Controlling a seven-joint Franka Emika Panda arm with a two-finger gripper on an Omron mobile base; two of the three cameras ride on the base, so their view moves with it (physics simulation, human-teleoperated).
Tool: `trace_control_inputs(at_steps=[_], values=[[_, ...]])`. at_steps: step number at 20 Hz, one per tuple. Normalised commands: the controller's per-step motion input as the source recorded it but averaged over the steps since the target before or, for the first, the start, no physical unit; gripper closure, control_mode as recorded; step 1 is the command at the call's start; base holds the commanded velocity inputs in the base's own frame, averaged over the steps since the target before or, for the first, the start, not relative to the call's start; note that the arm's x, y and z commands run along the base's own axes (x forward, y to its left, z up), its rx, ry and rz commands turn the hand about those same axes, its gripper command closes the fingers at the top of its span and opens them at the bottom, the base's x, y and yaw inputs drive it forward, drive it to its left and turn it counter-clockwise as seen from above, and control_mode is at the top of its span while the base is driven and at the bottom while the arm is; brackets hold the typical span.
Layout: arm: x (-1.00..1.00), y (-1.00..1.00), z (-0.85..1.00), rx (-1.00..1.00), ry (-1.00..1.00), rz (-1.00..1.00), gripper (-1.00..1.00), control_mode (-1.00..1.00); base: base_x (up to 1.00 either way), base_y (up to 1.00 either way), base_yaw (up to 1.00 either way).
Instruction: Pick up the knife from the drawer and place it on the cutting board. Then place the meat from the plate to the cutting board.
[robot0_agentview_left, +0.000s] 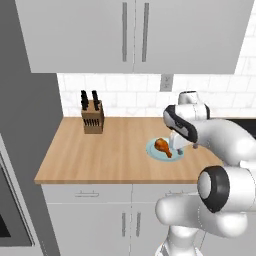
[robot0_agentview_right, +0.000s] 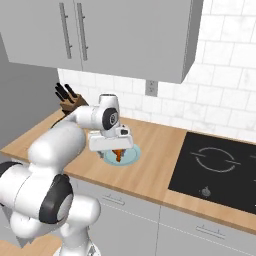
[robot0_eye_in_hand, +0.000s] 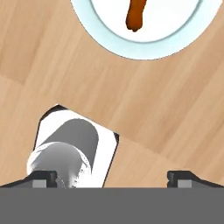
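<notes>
The pale blue plate (robot0_agentview_left: 154, 151) (robot0_agentview_right: 131, 156) (robot0_eye_in_hand: 175, 30) lies on the wooden counter near its front edge, with the orange-brown meat (robot0_agentview_left: 162, 145) (robot0_agentview_right: 118, 154) (robot0_eye_in_hand: 136, 16) on it. My gripper (robot0_agentview_left: 177, 145) (robot0_agentview_right: 112, 146) (robot0_eye_in_hand: 113, 177) hangs open short of the plate's near rim, over bare counter, pointing down. Nothing is between its fingertips (robot0_eye_in_hand: 43, 177), and the meat is a short way ahead of them. Light grey drawer fronts (robot0_agentview_left: 87, 193) under the counter are shut. The knife and the cutting board are out of view.
A wooden knife block (robot0_agentview_left: 92, 118) (robot0_agentview_right: 70, 101) with black-handled knives stands at the back left of the counter. A black cooktop (robot0_agentview_right: 220, 165) lies to the right of the plate. Grey wall cabinets (robot0_agentview_left: 135, 35) hang overhead, and a tall grey unit (robot0_agentview_left: 20, 150) borders the counter's left end.
</notes>
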Motion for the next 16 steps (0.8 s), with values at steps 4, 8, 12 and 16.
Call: trace_control_inputs(at_steps=[4,8,12,16], values=[[1.00,0.43,-0.11,0.08,0.01,0.00,-1.00,-1.00,0.00,0.00,0.00],[0.66,0.03,-0.30,0.04,0.00,0.00,-1.00,-1.00,0.00,0.00,0.00],[0.36,0.00,-0.48,0.01,0.00,0.00,-1.00,-1.00,0.00,0.00,0.00],[0.25,0.00,-0.45,0.00,-0.05,0.00,-1.00,-1.00,0.00,0.00,0.00]])
